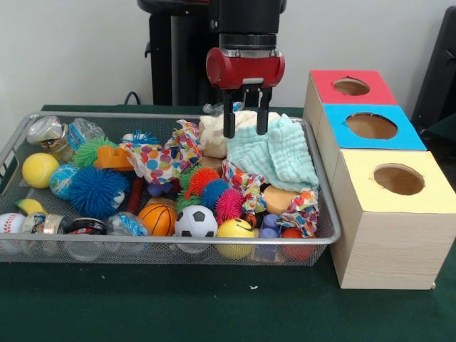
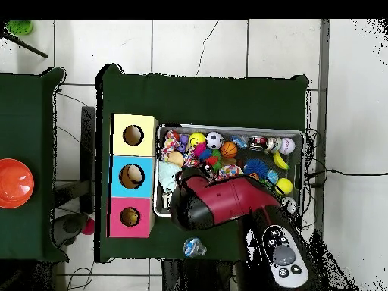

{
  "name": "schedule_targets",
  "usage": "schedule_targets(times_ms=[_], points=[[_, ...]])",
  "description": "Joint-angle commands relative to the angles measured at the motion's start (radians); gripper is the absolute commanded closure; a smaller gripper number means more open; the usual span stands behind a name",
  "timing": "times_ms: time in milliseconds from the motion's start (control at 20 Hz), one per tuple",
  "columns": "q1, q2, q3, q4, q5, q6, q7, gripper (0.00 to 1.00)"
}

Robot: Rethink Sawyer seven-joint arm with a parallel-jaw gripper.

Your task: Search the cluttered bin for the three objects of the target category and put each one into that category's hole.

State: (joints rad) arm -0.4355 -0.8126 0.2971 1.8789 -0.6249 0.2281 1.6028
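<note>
The green table [image 1: 214, 306] fills the foreground, and on it stands the wire mesh bin [image 1: 164, 249]. Along the bin's near wall lie a baseball [image 1: 10, 223], a small basketball [image 1: 157, 219], a soccer ball [image 1: 196, 221] and a yellow smiley ball [image 1: 235, 229]. Behind them sit a blue spiky ball [image 1: 97, 191], red and pink spiky balls, and a polka-dot cloth [image 1: 160, 158]. The pincer [image 1: 246, 132] hangs over the bin with its two black fingers [image 1: 229, 121] spread apart and nothing between them. Its tips are high above the bin, to the side of a mint-green cloth [image 1: 285, 157], with a cream plush piece [image 1: 214, 135] just beside it. Beside the bin stands the wooden box with a yellow hole [image 1: 399, 179], a blue hole [image 1: 371, 126] and a red hole [image 1: 351, 87].
</note>
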Motion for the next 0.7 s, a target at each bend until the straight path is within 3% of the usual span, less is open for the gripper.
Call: schedule_targets(times_ms=[50,150,350,700], points=[[-0.025,0.063,-0.053,-0.058,0.123,0.179,0.166,0.0],[-0.037,0.075,-0.045,-0.049,0.175,0.229,0.158,0.0],[-0.022,0.092,-0.071,-0.057,0.202,0.281,0.13,0.0],[-0.067,0.102,-0.02,0.016,0.327,0.405,0.104,0.0]])
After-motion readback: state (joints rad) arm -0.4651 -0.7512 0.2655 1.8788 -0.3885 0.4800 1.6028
